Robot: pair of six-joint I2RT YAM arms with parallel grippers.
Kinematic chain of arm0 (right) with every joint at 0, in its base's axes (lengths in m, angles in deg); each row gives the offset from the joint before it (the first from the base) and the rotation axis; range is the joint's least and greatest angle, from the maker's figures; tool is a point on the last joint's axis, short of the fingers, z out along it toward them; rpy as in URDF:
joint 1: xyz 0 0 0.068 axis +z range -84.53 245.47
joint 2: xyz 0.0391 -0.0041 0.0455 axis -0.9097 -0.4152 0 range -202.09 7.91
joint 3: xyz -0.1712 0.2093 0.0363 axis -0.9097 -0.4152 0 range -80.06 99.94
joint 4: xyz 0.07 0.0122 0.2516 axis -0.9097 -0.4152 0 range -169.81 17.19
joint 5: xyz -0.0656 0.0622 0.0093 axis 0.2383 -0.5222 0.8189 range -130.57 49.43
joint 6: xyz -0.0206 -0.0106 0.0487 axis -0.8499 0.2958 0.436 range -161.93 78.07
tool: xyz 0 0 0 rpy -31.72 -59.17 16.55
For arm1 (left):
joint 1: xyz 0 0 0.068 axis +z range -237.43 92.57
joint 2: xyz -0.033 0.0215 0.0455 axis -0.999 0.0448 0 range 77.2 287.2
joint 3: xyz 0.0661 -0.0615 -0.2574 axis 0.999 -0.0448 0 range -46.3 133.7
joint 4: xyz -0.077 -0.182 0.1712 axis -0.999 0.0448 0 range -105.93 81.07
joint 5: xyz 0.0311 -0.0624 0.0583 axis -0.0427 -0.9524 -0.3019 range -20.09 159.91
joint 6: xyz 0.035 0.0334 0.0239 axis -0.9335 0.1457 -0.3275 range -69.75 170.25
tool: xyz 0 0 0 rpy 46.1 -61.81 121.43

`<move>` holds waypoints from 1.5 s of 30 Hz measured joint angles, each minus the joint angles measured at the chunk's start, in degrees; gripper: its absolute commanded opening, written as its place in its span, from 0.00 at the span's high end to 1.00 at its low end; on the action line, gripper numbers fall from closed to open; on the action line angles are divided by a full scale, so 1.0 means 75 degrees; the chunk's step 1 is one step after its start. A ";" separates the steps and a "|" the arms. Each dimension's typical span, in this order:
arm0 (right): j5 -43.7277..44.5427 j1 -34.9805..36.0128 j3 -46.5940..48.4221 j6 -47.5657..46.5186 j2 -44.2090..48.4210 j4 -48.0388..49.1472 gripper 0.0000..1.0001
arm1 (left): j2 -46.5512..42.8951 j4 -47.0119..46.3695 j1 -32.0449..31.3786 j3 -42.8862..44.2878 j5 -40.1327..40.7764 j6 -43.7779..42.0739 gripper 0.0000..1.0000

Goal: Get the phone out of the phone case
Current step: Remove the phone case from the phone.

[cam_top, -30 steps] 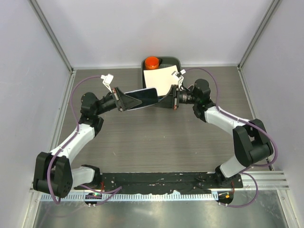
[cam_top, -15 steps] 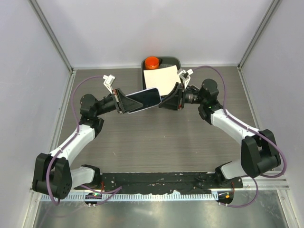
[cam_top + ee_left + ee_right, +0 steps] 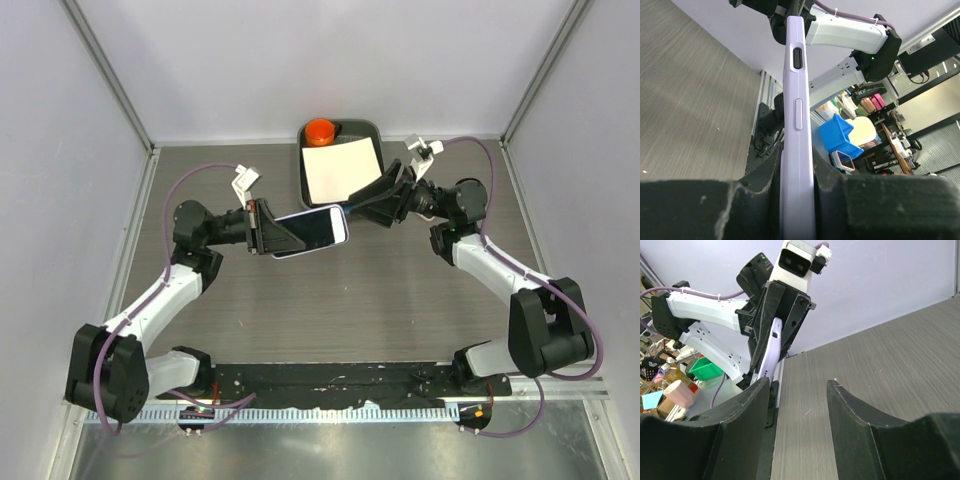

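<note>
Left pincer (image 3: 267, 228) clamps one end of cased phone (image 3: 315, 230) aloft, presumably freeing the far end for the open right pincer (image 3: 364, 204) beyond.

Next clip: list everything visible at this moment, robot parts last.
phone: one, dark screen, in its case, held above the table
phone case: one, lilac, around the phone
tray: one, black, far edge of the table
sheet: one, white, on the tray
round object: one, orange, at the tray's far end
table: one, grey wood grain
left gripper: one, black, shut on the phone case
right gripper: one, black, open, holding nothing, by the phone's free end
</note>
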 measured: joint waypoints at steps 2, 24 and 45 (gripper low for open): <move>0.0090 0.0000 -0.0009 0.0108 0.0000 0.0178 0.44 | -0.0009 0.0029 0.0020 0.0000 -0.0020 -0.0017 1.00; 0.2445 0.0737 -0.0522 -0.0530 0.0460 -0.0723 0.44 | -0.0020 0.0764 0.0067 -0.0070 0.0020 -0.0609 1.00; 0.2410 0.1020 -0.0536 -0.0845 0.0460 -0.0761 0.56 | -0.0020 0.0903 0.0099 -0.0070 0.0082 -0.0697 1.00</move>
